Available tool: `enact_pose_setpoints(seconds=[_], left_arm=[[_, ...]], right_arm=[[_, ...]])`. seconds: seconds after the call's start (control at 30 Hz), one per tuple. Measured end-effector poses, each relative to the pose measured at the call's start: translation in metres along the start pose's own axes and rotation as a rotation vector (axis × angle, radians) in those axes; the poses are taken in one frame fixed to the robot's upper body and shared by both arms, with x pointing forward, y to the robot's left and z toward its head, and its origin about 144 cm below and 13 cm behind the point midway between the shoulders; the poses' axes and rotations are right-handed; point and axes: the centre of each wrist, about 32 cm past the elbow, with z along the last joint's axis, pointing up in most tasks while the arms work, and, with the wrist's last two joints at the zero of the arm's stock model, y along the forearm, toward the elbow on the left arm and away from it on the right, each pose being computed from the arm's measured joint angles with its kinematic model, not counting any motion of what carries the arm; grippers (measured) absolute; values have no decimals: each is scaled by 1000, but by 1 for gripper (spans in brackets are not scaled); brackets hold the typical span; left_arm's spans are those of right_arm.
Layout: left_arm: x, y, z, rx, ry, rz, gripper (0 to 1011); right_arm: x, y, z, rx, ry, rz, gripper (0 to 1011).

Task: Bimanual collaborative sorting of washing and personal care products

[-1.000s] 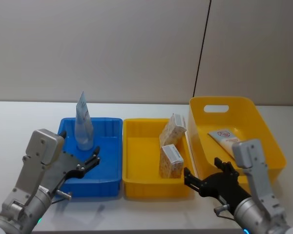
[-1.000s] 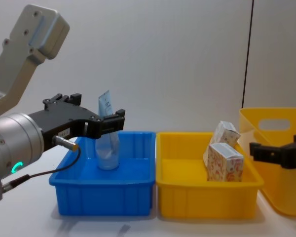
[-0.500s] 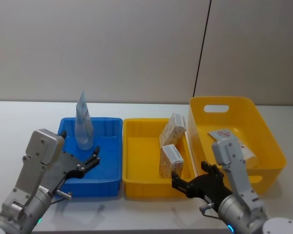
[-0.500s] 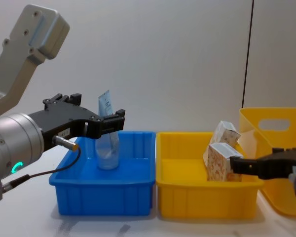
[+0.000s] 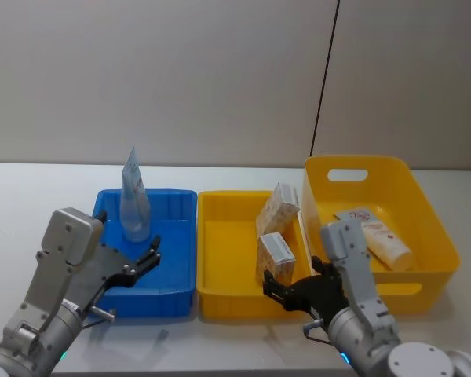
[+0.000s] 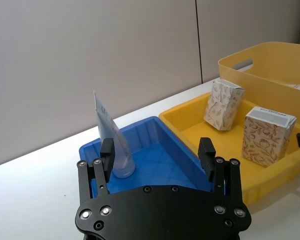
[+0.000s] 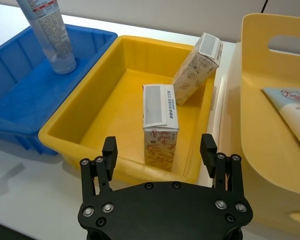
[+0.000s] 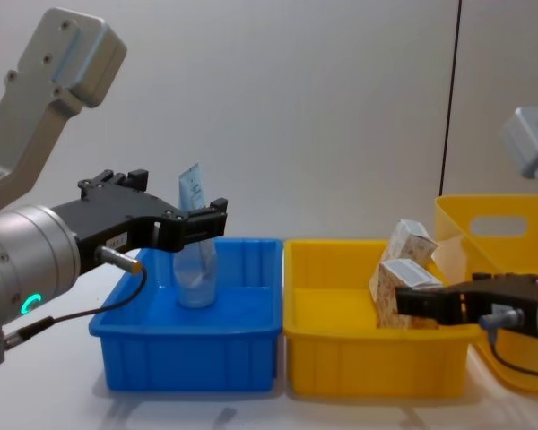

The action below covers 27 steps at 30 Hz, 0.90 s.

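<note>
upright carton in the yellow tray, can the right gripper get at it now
Probably yes: the right gripper is open just before the yellow tray, and nothing covers the upright carton from above.

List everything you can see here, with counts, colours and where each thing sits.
translucent tube: one, clear bluish, standing upright on its cap in the blue bin
cartons: two, white and orange, both in the yellow tray; front carton upright, back carton tilted at the tray's right wall
pale tube: one, cream with a red logo, lying in the yellow basket
blue bin: one, blue, on the left
yellow tray: one, yellow, in the middle
yellow basket: one, yellow with a handle slot, on the right
table: one, white, under all three
left gripper: one, black, open, over the blue bin's front
right gripper: one, black, open, at the yellow tray's front edge, facing the front carton
</note>
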Motion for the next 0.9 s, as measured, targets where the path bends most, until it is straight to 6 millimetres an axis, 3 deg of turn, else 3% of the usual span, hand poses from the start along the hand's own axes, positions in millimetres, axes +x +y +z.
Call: enact_pose_setpoints(seconds=[0.9], left_arm=[[0, 0, 0, 0, 0, 0, 1001]], right_arm=[[-20, 46, -4, 6, 13, -76, 1003]])
